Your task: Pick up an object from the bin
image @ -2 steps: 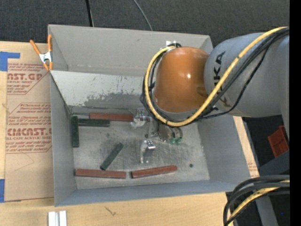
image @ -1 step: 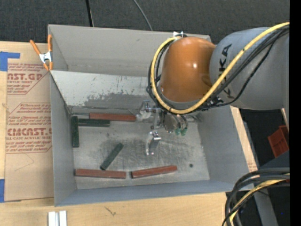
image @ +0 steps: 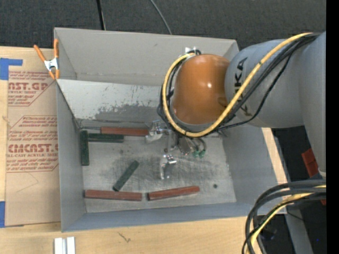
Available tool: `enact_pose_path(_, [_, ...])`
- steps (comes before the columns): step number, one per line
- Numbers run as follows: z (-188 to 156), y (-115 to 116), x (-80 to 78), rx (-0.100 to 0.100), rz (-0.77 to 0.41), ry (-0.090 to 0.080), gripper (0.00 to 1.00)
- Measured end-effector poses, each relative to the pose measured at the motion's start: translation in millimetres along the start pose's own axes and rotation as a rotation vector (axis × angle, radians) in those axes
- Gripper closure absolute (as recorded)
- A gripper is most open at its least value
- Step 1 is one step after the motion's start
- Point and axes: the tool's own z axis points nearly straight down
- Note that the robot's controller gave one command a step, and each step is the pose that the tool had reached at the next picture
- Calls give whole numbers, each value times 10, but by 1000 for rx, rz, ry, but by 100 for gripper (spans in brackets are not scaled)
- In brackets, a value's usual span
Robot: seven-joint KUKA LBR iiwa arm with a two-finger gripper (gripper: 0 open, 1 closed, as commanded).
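Hovering low, your end effector [image: 167, 167], opening I can't tell, has a red-brown stick [image: 174, 193] lying flat just camera-side of it: likely light, stiff, a bit slick, so pinch it mid-length across the narrow width.

A slanted dark green bar [image: 125, 175] is lying left of centre on the floor of the bin [image: 69, 157], apart from the others. A left red-brown bar [image: 113, 195] and a right red-brown bar [image: 173, 193] are lying nearly end to end along the front wall. At the back, a rear red-brown bar [image: 124, 132] is lying beside a rear green bar [image: 106, 137], and an upright-running green bar [image: 84, 148] is lying by the left wall.
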Motion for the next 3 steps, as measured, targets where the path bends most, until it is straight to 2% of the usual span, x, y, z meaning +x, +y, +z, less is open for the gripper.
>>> enact_pose_path(1, [799, 59, 505, -2, -88, -8, 100])
enact_pose_path(2, [799, 59, 505, -3, -88, -9, 100])
enact_pose_path(3, [-505, -11, 503, -2, -75, 10, 100])
